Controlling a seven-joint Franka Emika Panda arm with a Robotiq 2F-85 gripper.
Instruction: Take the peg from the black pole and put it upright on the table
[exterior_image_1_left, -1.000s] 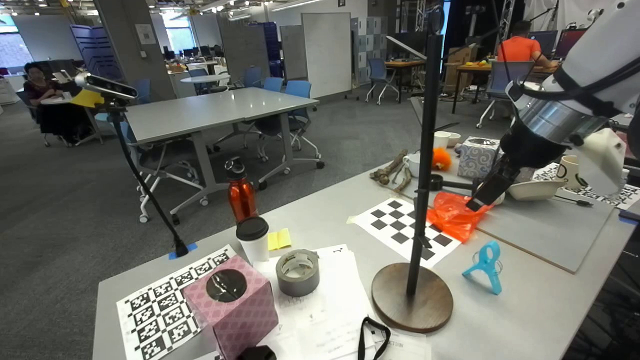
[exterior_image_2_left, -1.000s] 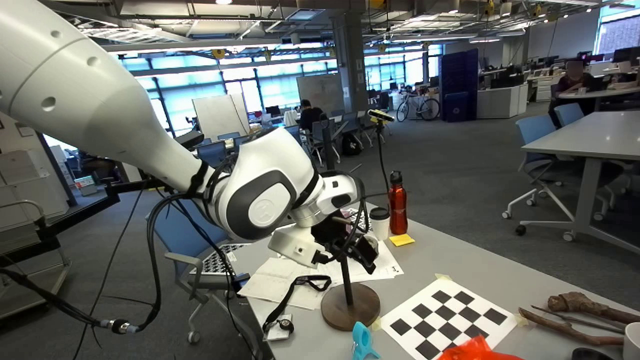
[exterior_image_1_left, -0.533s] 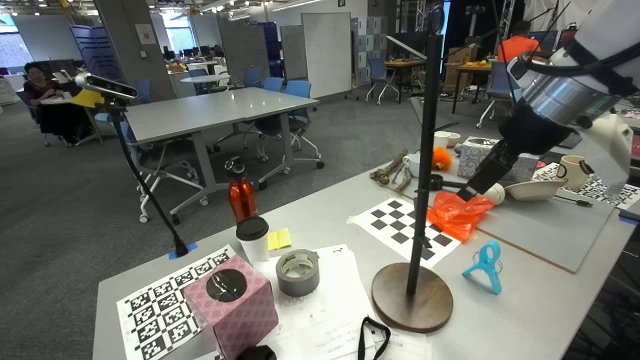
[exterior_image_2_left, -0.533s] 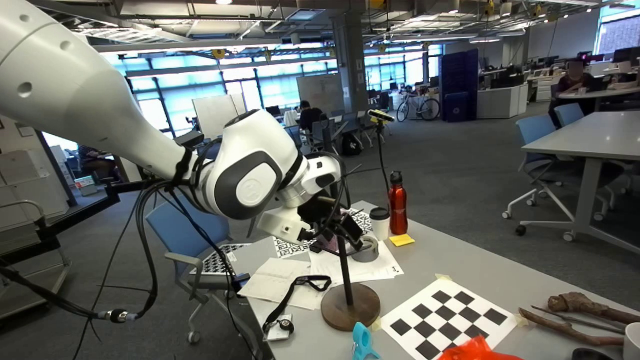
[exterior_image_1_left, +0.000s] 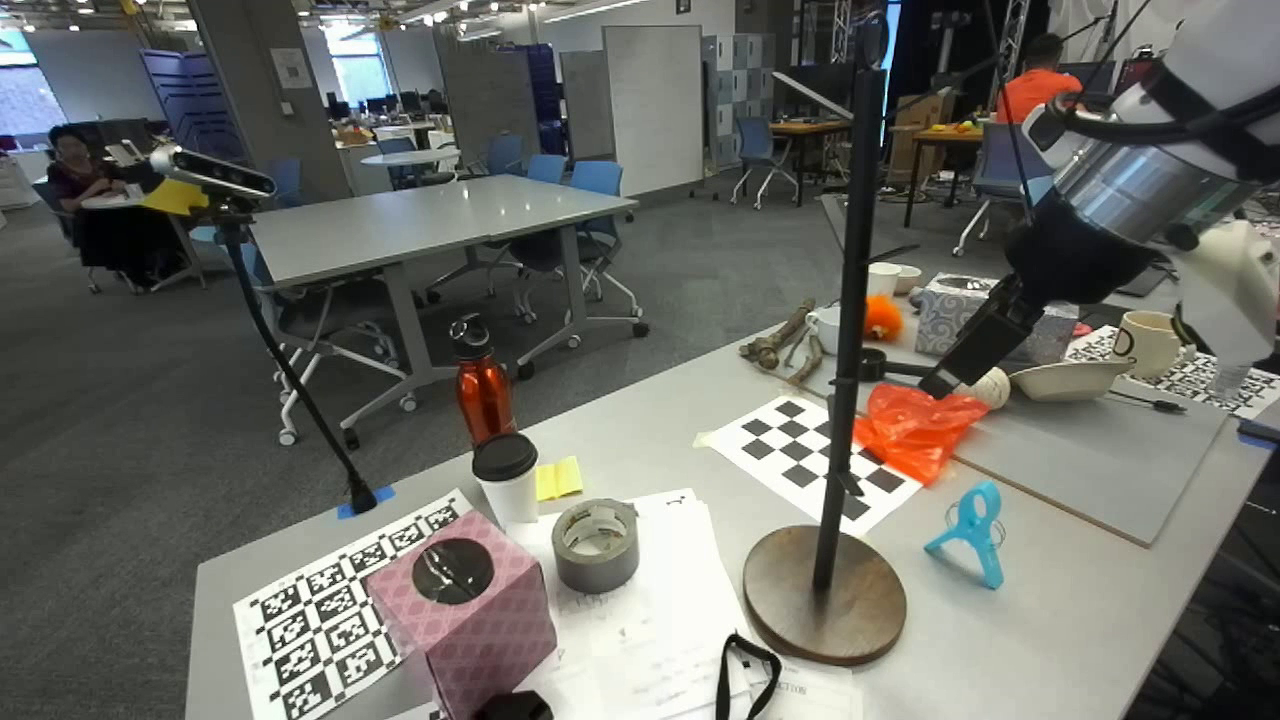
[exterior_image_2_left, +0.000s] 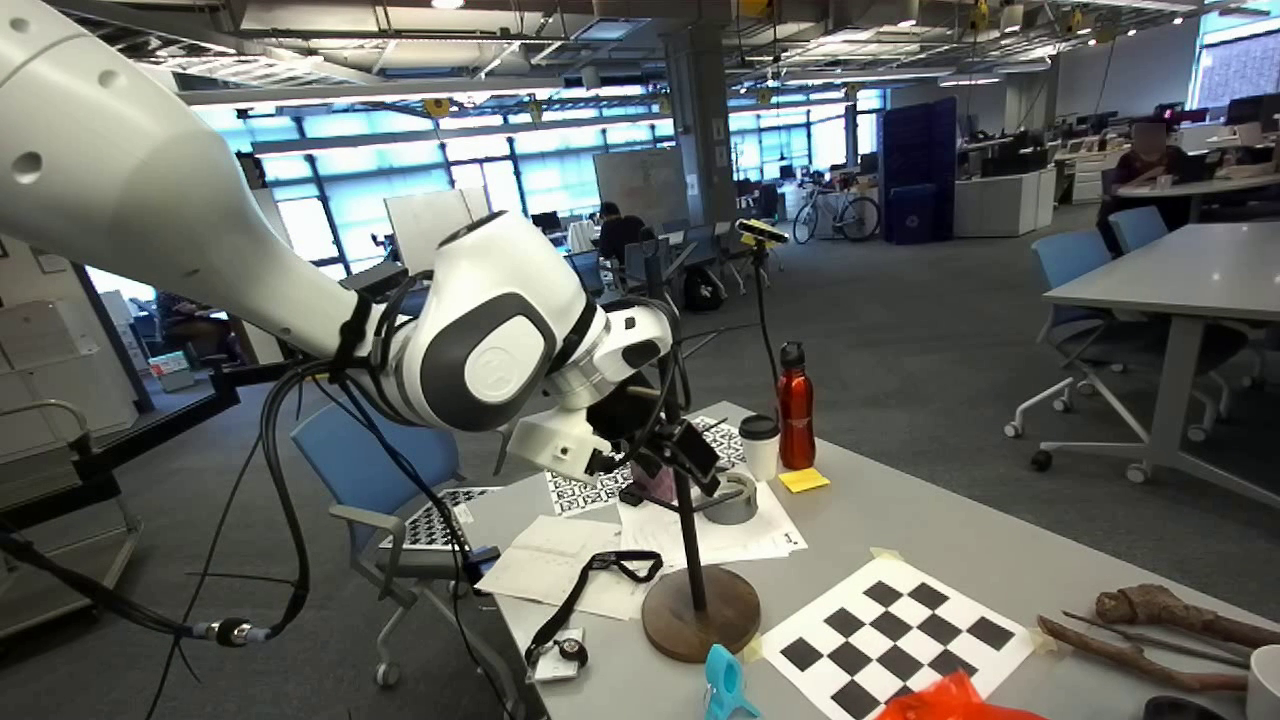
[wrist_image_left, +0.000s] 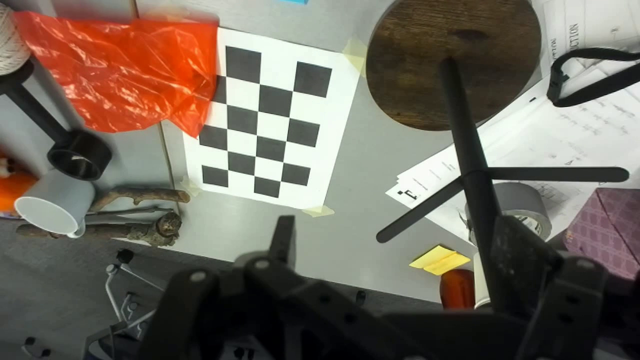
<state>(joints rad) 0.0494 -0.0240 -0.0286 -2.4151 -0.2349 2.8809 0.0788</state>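
The cyan peg (exterior_image_1_left: 972, 530) stands on its splayed legs on the grey table (exterior_image_1_left: 1080, 630), beside the round brown base of the black pole (exterior_image_1_left: 850, 330). The peg (exterior_image_2_left: 725, 685) is partly cut off at the bottom of an exterior view, and only a sliver of it (wrist_image_left: 295, 1) shows at the top of the wrist view. My gripper (wrist_image_left: 405, 247) is open, with its fingers wide apart and nothing between them. The pole (wrist_image_left: 461, 125) runs close by the right finger in the wrist view; I cannot tell their distance there. In an exterior view the gripper (exterior_image_1_left: 940, 385) hangs well above the peg.
The pole bears thin side arms (wrist_image_left: 555, 174). An orange-red plastic bag (exterior_image_1_left: 918, 430) and a checker sheet (exterior_image_1_left: 805, 455) lie behind the peg. A tape roll (exterior_image_1_left: 595, 545), a pink box (exterior_image_1_left: 470, 610), a cup (exterior_image_1_left: 508, 480) and a red bottle (exterior_image_1_left: 484, 395) stand past the pole.
My gripper and arm have risen and drawn back a little, mostly in the first half second. The peg and the pole have not moved.
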